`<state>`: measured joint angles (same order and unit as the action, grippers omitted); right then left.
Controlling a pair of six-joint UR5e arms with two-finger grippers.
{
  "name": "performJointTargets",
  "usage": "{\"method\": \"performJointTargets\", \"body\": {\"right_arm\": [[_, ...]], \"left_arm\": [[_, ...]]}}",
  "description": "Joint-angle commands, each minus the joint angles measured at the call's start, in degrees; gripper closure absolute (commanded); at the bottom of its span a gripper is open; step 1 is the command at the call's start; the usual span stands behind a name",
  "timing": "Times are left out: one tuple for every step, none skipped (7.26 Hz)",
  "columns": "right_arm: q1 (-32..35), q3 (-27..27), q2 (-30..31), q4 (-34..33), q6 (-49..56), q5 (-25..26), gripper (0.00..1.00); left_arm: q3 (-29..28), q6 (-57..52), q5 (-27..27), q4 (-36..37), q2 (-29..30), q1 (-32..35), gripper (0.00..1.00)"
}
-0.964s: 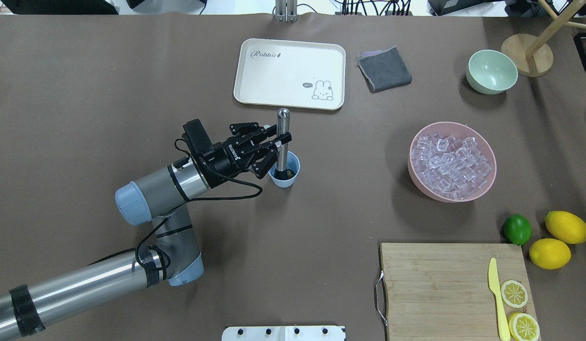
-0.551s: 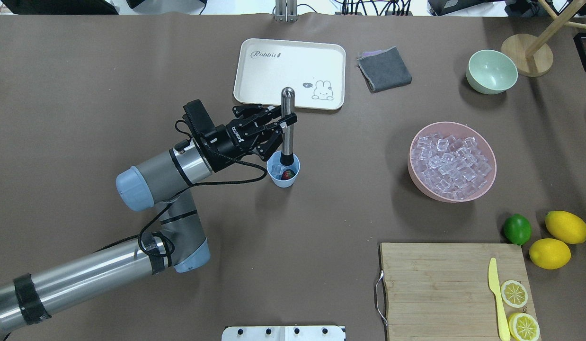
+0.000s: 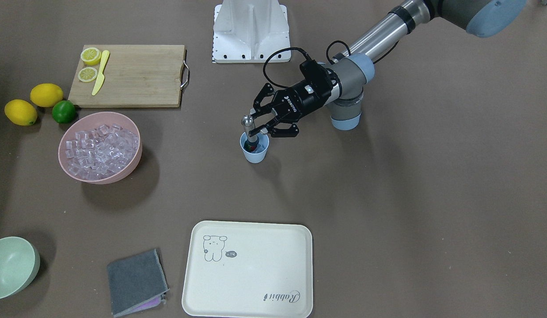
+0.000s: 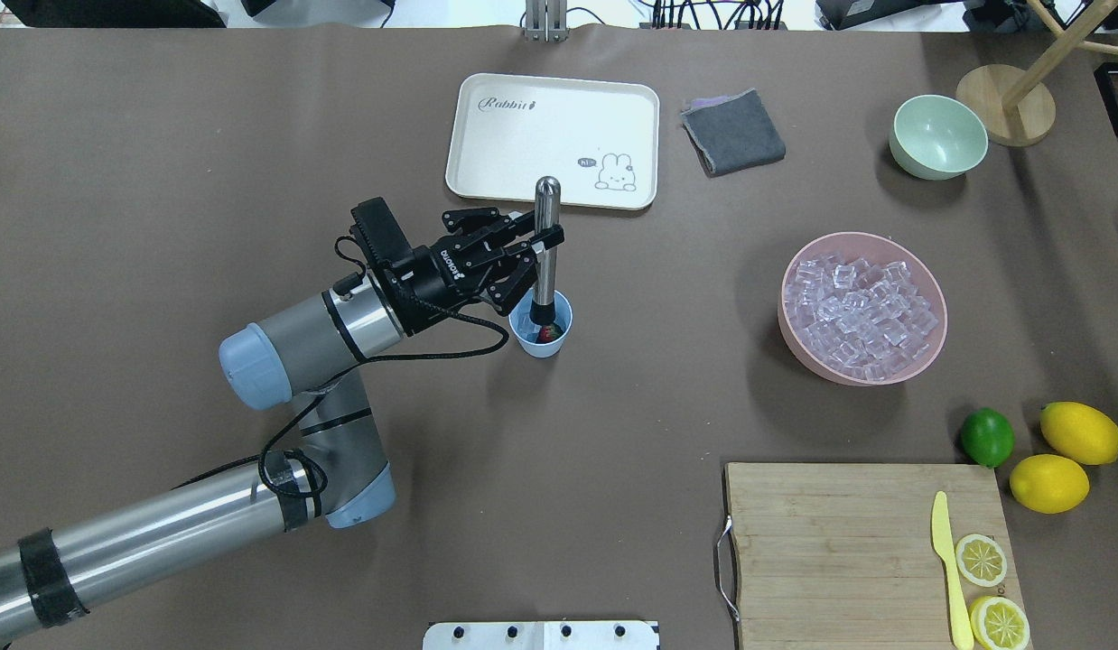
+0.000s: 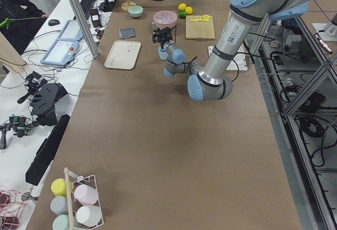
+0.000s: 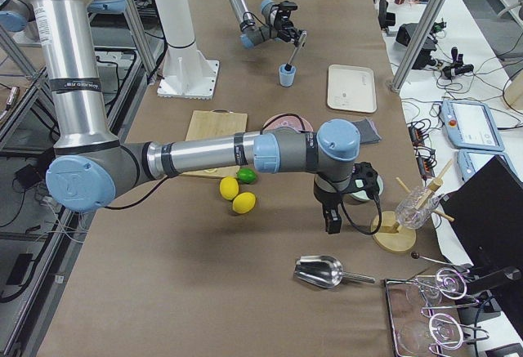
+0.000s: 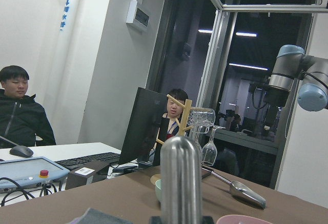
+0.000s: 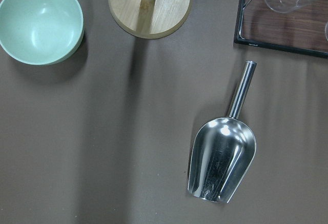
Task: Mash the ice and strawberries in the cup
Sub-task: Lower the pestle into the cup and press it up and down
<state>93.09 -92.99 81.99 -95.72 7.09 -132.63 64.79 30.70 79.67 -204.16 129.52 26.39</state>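
Observation:
The small light-blue cup (image 4: pixel 543 344) stands at mid-table, and also shows in the front view (image 3: pixel 256 156). My left gripper (image 4: pixel 545 242) is shut on an upright metal muddler (image 4: pixel 546 262), whose dark lower end is inside the cup. The red strawberry (image 4: pixel 549 334) lies in the cup beside the muddler's tip. Ice inside the cup is hard to make out. Many clear ice cubes (image 4: pixel 861 307) fill a pink bowl (image 4: pixel 848 376) to the right. My right gripper (image 6: pixel 331 220) shows only in the right side view, above the table's far right end; it is open.
A cream rabbit tray (image 4: pixel 550 140) lies behind the cup. A grey cloth (image 4: pixel 733 133), pale green bowl (image 4: pixel 938 135) and wooden stand (image 4: pixel 1006 104) are at the back right. A lime (image 4: pixel 987 436), lemons (image 4: pixel 1080 431) and a cutting board (image 4: pixel 839 542) are front right. A metal scoop (image 8: pixel 223 162) lies under the right wrist.
The left gripper lifted the muddler up out of the cup's bottom, then lowered it part of the way back in. It stays shut on the muddler; the cup has not moved.

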Motion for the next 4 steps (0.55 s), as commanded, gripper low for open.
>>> {"method": "performJointTargets", "body": {"right_arm": [[0.0, -0.2, 0.4, 0.0, 0.0, 0.0, 0.00], [0.0, -1.5, 1.3, 0.0, 0.5, 0.0, 0.00], [0.0, -1.5, 1.7, 0.0, 0.6, 0.0, 0.00], [0.0, -1.5, 1.7, 0.0, 0.6, 0.0, 0.00]], "left_arm": [[0.0, -0.5, -0.2, 0.0, -1.6, -1.1, 1.00], [0.3, -0.4, -0.2, 0.0, -1.4, -1.1, 1.00], [1.3, -0.2, -0.2, 0.0, -1.4, -1.0, 1.00], [2.7, 0.3, -0.3, 0.9, -1.3, -0.8, 1.00]]}}
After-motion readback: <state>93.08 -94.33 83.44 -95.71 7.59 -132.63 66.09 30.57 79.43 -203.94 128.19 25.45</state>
